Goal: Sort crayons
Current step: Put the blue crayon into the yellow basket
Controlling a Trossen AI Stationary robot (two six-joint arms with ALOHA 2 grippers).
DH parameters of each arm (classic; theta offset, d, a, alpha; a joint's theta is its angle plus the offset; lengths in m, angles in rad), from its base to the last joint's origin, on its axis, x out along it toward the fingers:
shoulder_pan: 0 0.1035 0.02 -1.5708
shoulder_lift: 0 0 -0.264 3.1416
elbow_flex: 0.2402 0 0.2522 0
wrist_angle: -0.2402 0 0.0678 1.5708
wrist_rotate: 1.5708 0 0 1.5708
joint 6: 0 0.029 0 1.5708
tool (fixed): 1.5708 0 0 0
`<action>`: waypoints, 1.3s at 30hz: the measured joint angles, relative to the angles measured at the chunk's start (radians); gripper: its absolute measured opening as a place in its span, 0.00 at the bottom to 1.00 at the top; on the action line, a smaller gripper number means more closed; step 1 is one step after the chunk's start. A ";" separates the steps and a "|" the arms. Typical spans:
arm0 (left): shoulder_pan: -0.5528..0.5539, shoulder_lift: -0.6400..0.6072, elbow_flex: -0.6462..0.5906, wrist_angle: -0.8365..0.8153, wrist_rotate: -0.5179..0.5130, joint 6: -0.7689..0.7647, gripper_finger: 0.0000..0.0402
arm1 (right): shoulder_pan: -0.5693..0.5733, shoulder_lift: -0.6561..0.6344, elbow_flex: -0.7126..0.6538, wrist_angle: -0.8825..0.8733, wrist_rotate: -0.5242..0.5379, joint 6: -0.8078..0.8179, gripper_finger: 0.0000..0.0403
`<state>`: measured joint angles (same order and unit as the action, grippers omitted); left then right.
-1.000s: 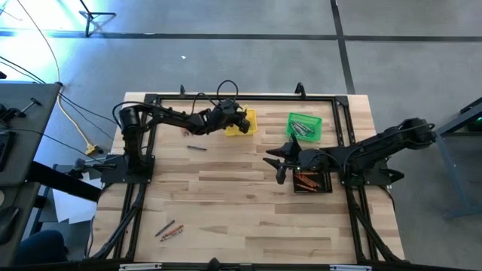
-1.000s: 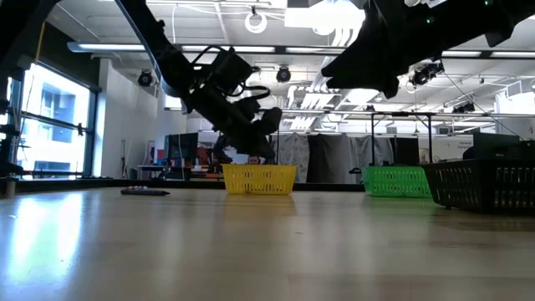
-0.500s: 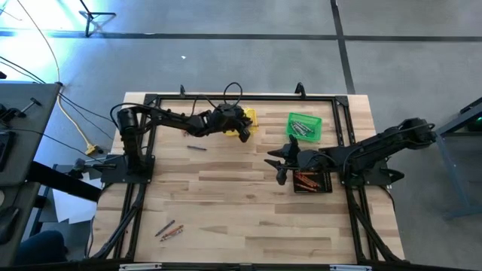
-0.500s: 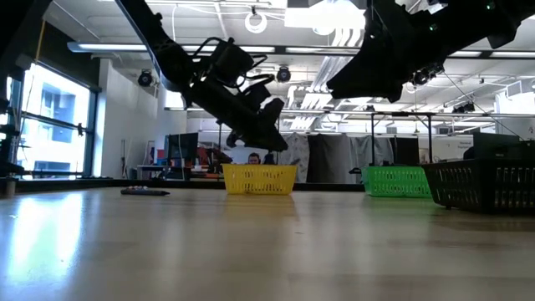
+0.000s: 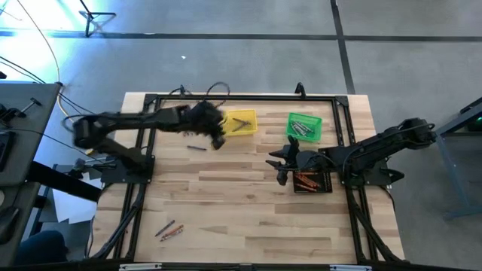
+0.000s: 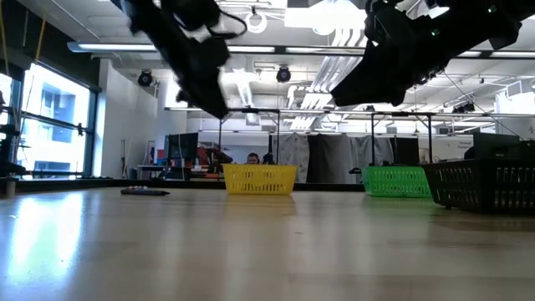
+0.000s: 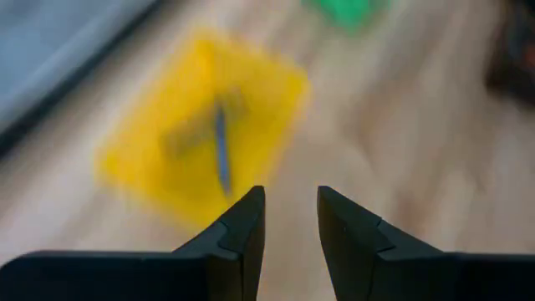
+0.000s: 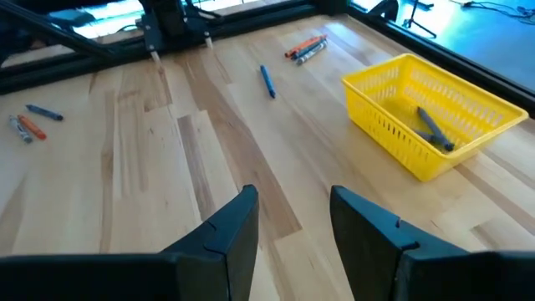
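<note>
The left arm's two dark fingers point(image 7: 251, 219) stand apart, holding nothing, beside the yellow plastic mesh bin point(image 5: 242, 122), where blue-grey crayons point(image 8: 433, 127) lie. The right arm's fingers point(image 8: 236, 219) are spread and empty beside the black mesh bin point(image 5: 311, 181). Loose crayons remain: one blue stick point(image 5: 196, 148) near the left arm, and a small cluster point(image 5: 169, 229) at the wooden tabletop's point(image 5: 248, 203) near-left corner. Judging by the fast swing, a rushed descent could knock that thin stick rolling or miss it.

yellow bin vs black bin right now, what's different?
The yellow bin sits at the table's far edge, near the left claw; the black bin lies under the right arm, near the right claw. The yellow bin holds a few blue-grey crayons; the black bin holds orange-red crayons. Both are small mesh baskets.
</note>
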<state>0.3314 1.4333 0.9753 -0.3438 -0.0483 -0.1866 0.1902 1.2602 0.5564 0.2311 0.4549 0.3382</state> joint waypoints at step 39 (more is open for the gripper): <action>0.086 0.284 0.000 -0.566 -0.042 0.311 0.25 | -0.106 0.000 0.000 -0.029 -0.003 0.008 0.36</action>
<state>0.4179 1.7176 0.9751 -0.9096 -0.0906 0.1240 0.0845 1.2598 0.5564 0.2017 0.4524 0.3466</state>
